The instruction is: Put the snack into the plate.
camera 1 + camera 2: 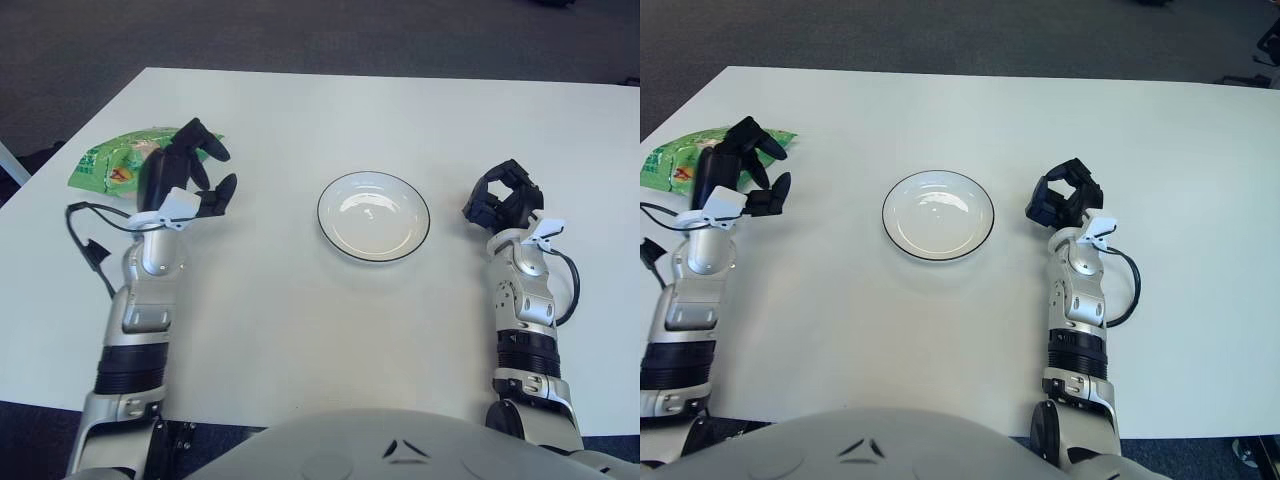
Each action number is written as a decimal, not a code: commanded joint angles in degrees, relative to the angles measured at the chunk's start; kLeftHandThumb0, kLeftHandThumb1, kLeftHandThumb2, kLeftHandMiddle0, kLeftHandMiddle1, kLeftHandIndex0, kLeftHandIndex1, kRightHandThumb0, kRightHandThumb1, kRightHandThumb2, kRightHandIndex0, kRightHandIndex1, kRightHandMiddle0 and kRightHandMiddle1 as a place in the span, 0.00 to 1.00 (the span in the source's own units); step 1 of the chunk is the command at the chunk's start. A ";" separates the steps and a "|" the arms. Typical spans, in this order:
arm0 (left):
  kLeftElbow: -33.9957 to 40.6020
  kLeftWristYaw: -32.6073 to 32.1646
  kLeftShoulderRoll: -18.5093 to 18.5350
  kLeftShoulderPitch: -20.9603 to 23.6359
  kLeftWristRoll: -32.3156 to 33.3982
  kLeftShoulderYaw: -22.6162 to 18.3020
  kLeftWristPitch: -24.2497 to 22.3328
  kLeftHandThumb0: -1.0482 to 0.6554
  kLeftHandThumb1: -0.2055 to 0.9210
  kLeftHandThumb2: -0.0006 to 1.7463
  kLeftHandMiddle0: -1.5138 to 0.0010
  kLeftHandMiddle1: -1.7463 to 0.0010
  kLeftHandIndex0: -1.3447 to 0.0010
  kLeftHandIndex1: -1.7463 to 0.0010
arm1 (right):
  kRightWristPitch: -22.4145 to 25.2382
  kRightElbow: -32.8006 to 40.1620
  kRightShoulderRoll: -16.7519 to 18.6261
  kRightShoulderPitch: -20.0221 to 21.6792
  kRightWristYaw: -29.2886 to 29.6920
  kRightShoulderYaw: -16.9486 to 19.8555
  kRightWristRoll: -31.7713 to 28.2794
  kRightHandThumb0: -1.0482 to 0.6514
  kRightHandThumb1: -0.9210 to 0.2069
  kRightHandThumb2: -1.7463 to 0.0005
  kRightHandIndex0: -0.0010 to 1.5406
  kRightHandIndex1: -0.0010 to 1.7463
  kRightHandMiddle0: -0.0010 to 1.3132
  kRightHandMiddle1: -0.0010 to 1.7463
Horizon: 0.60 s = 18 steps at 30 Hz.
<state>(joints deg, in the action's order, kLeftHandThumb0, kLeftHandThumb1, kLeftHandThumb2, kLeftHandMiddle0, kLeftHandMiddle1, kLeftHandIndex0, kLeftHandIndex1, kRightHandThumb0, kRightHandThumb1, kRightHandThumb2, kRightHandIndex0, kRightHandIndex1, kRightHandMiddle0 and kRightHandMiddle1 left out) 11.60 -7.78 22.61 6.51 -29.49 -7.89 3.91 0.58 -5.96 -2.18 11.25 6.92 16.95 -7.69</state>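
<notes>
the snack (112, 165), a green bag, is seen lying flat near the table's (300, 330) left edge, well apart from the plate (373, 216). the plate sits near the middle of the table and holds nothing, so the task is judged to be at its first step: the bag is not yet grasped.

the left hand (186, 178) is held at the bag's right end, partly in front of it, with the fingers (205, 143) spread and slightly hooked and nothing held between them. whether any fingertip touches the bag cannot be told. this pose is read as a setup for a grasp, but the opening is turned away from the bag so that its near end cannot yet be taken between the digits.

the right hand (503, 198) is seen just right of the plate, fingers curled in on themselves around nothing. it appears to be kept idle there, out of the path between bag and plate.

the left hand is probably chosen because the bag lies on its side of the table. the bag looks soft and puffed, so a pinch on one end may let it sag or slip; a hold nearer its middle is judged safer. a sideways carry to the right would then be needed, with release over the plate's centre.
</notes>
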 commanded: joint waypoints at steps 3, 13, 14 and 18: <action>1.18 -1.64 3.85 1.93 -10.01 1.18 -2.78 0.57 0.48 0.72 0.59 0.08 0.61 0.00 | -0.35 -3.13 1.00 -7.26 -0.23 0.39 -0.06 0.33 0.56 0.22 0.84 1.00 0.49 1.00; -2.32 -1.27 8.50 3.20 -14.54 2.39 -1.52 0.47 0.88 0.40 0.83 0.13 0.81 0.00 | -0.83 -3.90 0.32 -7.13 -0.83 0.64 -0.21 0.33 0.56 0.23 0.84 1.00 0.48 1.00; -2.35 -0.88 8.82 3.24 -14.98 2.55 -1.90 0.45 0.92 0.36 0.85 0.14 0.83 0.00 | -0.82 -3.99 0.20 -7.10 -0.96 0.70 -0.30 0.33 0.56 0.23 0.84 1.00 0.48 1.00; -3.16 0.53 10.42 3.89 -16.46 2.90 -3.32 0.28 0.82 0.49 0.91 0.21 0.96 0.20 | -0.87 -4.16 -0.08 -7.12 -1.50 0.70 -0.41 0.33 0.56 0.23 0.84 1.00 0.48 1.00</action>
<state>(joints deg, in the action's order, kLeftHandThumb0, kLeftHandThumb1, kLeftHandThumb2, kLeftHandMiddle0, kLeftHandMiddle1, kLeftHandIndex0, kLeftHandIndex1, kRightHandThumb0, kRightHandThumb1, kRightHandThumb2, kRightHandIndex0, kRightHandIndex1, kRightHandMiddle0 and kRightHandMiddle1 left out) 9.58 -8.63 31.16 9.08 -44.47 -5.59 1.53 0.25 -6.72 -3.13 10.87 5.93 17.22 -7.73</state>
